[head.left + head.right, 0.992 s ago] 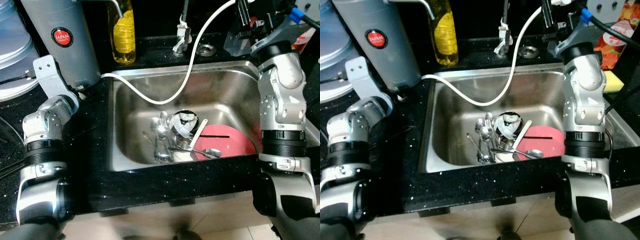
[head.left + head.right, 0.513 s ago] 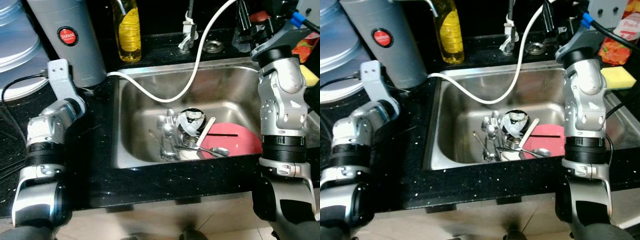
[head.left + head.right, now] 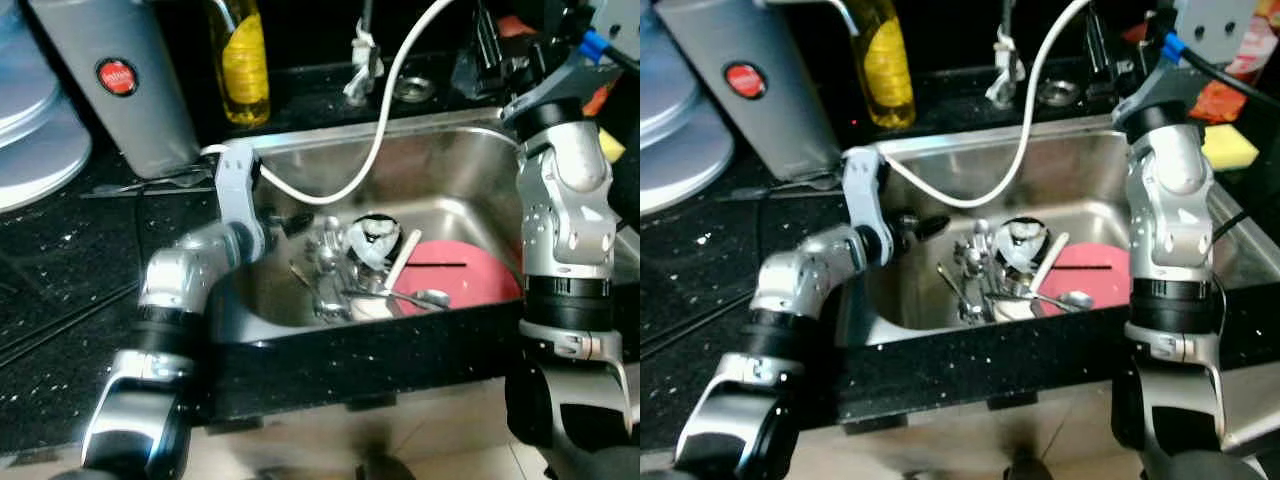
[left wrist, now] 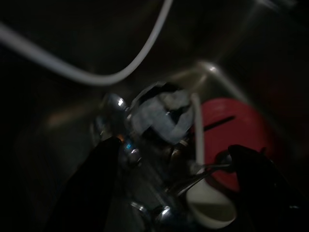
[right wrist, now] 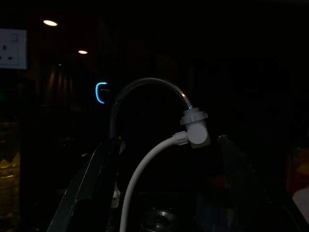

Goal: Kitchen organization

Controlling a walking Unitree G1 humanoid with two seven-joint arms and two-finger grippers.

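A steel sink point(image 3: 455, 150) holds a pile of forks and spoons point(image 3: 325, 265), a crumpled wrapper point(image 3: 372, 238) over the drain, a red plate point(image 3: 470, 280) and a white ladle point(image 3: 368, 308) with a long handle. My left gripper point(image 4: 176, 147) reaches over the sink's left rim and hangs open just above the cutlery, holding nothing; one of its fingers point(image 3: 930, 226) points at the pile. My right gripper point(image 5: 168, 141) is raised at the back right of the sink, open, facing the tap point(image 5: 145, 87) and the white hose point(image 3: 385, 130).
A yellow soap bottle point(image 3: 243, 60) and a grey flask with a red sticker point(image 3: 115, 80) stand behind the sink's left corner. A pale water bottle point(image 3: 35, 130) sits at far left. A yellow sponge point(image 3: 1222, 148) lies on the black counter point(image 3: 70, 270) at right.
My left arm has swung from the counter at the left over the sink's rim, bringing its gripper above the cutlery. The right arm has stayed put. The camera shifted slightly.
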